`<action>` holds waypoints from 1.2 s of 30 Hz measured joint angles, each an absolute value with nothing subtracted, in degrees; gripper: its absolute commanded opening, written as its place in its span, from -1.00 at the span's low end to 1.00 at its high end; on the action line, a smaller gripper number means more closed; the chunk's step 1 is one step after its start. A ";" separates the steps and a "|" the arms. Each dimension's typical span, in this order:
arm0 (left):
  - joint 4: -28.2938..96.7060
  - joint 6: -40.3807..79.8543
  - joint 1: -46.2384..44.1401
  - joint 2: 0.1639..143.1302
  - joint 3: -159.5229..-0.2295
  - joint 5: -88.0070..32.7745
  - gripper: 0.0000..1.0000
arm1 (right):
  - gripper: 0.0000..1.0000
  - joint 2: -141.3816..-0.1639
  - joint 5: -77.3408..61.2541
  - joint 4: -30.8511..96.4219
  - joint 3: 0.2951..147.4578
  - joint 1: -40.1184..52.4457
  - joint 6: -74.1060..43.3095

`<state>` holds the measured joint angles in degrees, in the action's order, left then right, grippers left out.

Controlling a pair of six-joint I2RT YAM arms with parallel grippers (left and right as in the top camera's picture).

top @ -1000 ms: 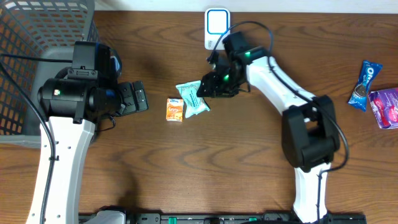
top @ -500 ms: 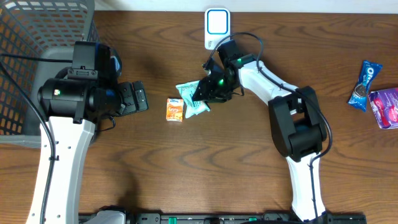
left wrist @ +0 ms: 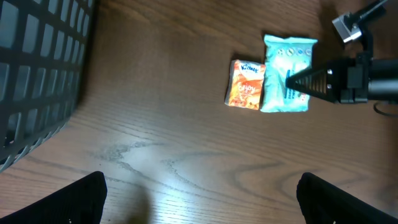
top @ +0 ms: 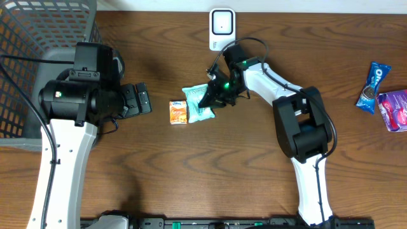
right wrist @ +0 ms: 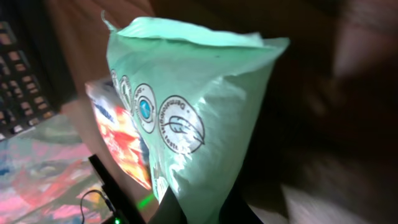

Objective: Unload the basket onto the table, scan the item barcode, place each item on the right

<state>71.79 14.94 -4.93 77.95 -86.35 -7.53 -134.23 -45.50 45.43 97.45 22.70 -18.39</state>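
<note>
Right gripper (top: 210,97) is clamped shut on the teal pack (top: 196,104), pinching its 3 o'clock edge. There's my grab. In the right wrist view the pack fills the frame, its sealed end standing up from between my fingers. I can't tell whether it has left the wood or is only tipped up.

The pack sits near the middle of the table (top: 210,178), at about 7 o'clock from the scanner (top: 221,28), which stands at the table's 12 o'clock edge. An orange pack (top: 179,112) lies against its 9 o'clock side, touching or nearly so.

Left gripper (top: 141,100) hangs with its fingers wide apart at 9 o'clock of both packs, holding nothing. The basket (top: 38,38) is off at 10 o'clock. Two more snacks (top: 381,95) wait at 3 o'clock, well apart from all this.

So I judge the step as pick-up, with the grip made and the scan not yet begun. I see printed roundels on the pack, but no barcode, so it may be on the far face.

Next I need a clean lift straight up, so the orange pack doesn't drag along. Then comes a short carry toward 12 o'clock, turning my wrist until the coded face looks at the scanner's window. It's a thin pinch on soft film. That could slip or fold, so I'll keep it slow and steady.
</note>
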 measured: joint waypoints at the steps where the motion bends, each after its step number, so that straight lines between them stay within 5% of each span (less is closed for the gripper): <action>1: 71.79 14.94 -4.93 77.95 -86.35 -7.53 0.96 | -0.98 -133.75 -44.01 46.76 97.45 22.57 -18.37; 15: 71.79 14.94 -4.93 77.95 -86.35 -7.53 0.96 | -0.98 -112.71 14.92 64.14 97.36 23.64 -24.47; 27: 71.79 14.94 -4.91 77.95 -86.35 -7.53 0.96 | -0.98 -123.70 39.42 64.95 96.14 25.08 -28.56; 34: 71.81 14.94 -4.91 77.95 -86.35 -7.53 0.96 | -0.65 -130.39 43.40 66.59 95.50 25.67 -29.17; 36: 71.79 14.94 -4.93 77.95 -86.35 -7.53 0.96 | -0.39 -130.34 42.87 66.52 95.50 26.68 -30.30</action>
<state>71.79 14.94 -4.93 77.95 -86.35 -7.53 -130.34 42.87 66.52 95.50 26.68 -30.30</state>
